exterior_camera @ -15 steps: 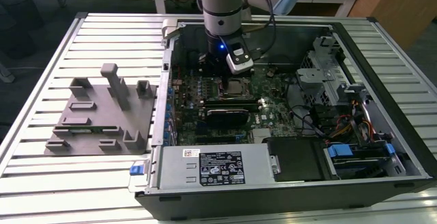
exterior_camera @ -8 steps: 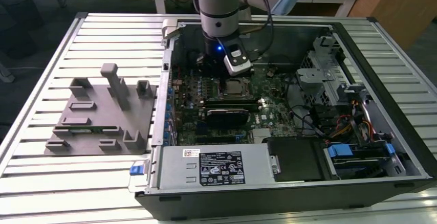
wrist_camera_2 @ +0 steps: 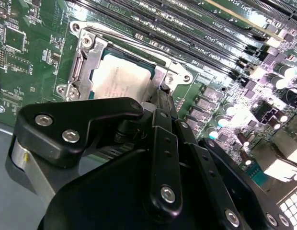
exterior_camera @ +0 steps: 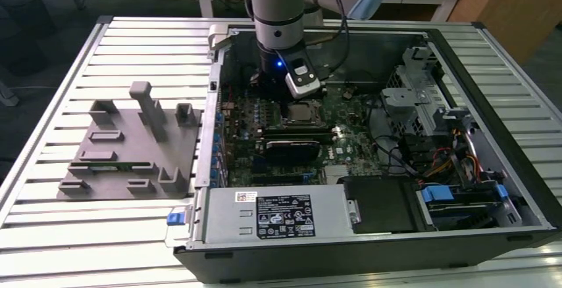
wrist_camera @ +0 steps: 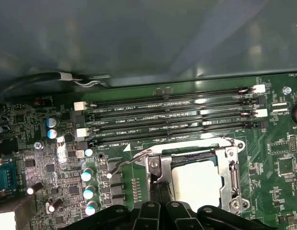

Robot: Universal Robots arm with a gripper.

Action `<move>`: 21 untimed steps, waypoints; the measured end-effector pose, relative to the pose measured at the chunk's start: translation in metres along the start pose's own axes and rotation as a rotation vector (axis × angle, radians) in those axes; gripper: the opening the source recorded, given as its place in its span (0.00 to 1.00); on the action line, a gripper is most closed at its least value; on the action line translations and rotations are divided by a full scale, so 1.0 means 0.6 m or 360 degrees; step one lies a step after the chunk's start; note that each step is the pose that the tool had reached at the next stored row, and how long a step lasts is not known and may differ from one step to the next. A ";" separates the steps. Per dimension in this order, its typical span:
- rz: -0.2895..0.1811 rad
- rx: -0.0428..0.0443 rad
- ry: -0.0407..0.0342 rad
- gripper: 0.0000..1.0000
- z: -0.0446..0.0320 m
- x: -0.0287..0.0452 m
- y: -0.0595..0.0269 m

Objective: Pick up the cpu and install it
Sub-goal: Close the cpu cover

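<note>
**Item:** small flat square cpu (wrist_camera_2: 122, 81), pale silver-white lid.
**Location:** lying flat in the socket, ringed by a silver metal retaining frame (wrist_camera_2: 86, 62), just beside the long black memory slots (wrist_camera: 172, 115) on the green circuit board (wrist_camera: 278, 163), inside the open dark computer case (exterior_camera: 395, 248).
**Black gripper (wrist_camera_2: 160, 95):** low over the socket, fingers pinched together on nothing, tips at the frame's edge next to the chip. Touching or just clear: not determinable.
**Grey moulded tray (exterior_camera: 123, 150):** outside the case on the slatted metal table (exterior_camera: 105, 248), well apart from the chip.
**Status, as judged:** pickup and seating done; latching of the frame unconfirmed.
</note>
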State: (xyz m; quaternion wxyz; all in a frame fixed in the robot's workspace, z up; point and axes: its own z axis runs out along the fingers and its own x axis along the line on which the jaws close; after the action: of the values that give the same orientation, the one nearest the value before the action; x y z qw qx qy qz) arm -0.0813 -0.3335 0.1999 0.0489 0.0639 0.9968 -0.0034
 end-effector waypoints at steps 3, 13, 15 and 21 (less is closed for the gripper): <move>-0.0001 0.0000 0.0000 0.11 0.000 0.000 0.000; -0.0001 0.0000 0.0000 0.11 0.001 0.000 0.000; -0.0001 0.0000 0.0000 0.11 0.001 0.000 0.000; -0.0001 0.0000 0.0000 0.11 0.002 -0.003 0.000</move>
State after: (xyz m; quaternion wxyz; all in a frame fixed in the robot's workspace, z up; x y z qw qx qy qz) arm -0.0794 -0.3334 0.1990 0.0490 0.0637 0.9968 -0.0033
